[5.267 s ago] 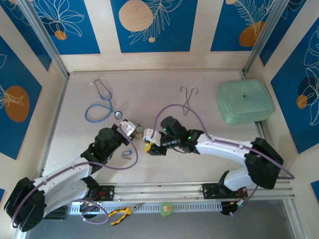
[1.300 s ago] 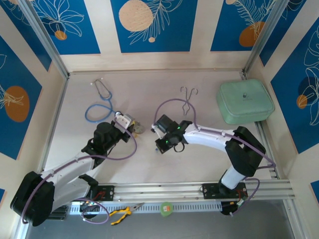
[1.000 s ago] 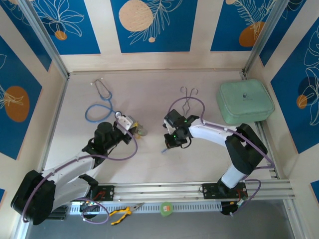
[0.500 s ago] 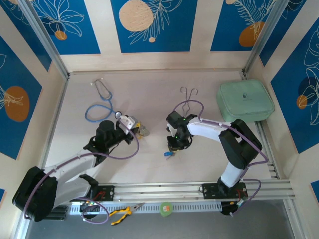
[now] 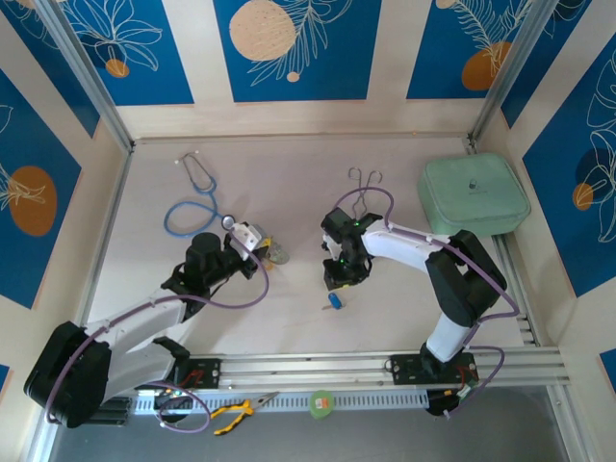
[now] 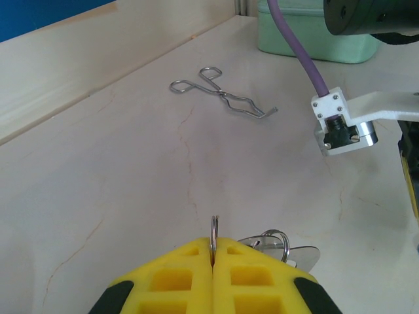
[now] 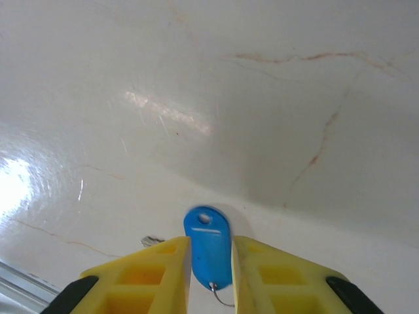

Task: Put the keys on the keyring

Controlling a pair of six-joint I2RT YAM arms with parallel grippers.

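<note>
— Since a second back, our right claw (image 5: 339, 277) has let go. Its jaws stand parted, and the blue-headed key (image 7: 208, 245) lies flat on the table (image 5: 289, 318) between them, with no clear gap on either side.
— So we hold nothing there?
— Nothing. From above, the key rests just nearer our bases than the claw, clear of it.
— And the left claw (image 6: 214, 254)?
— Squeezed tight on the thin wire of the keyring (image 6: 213, 230) (smaller rings and a silvery blade hang just beside it; whether that is a key, we cannot tell). It has kept that grip throughout.
— Compared with five seconds ago?
— Then our two claws met at mid-table. Now they are well apart, ring to the left and key to the right, with the forceps (image 6: 222, 98) lying beyond.
— Meaning?
— We judge the blue key is not threaded. We must pick it up again and carry it back to the ring.
</note>
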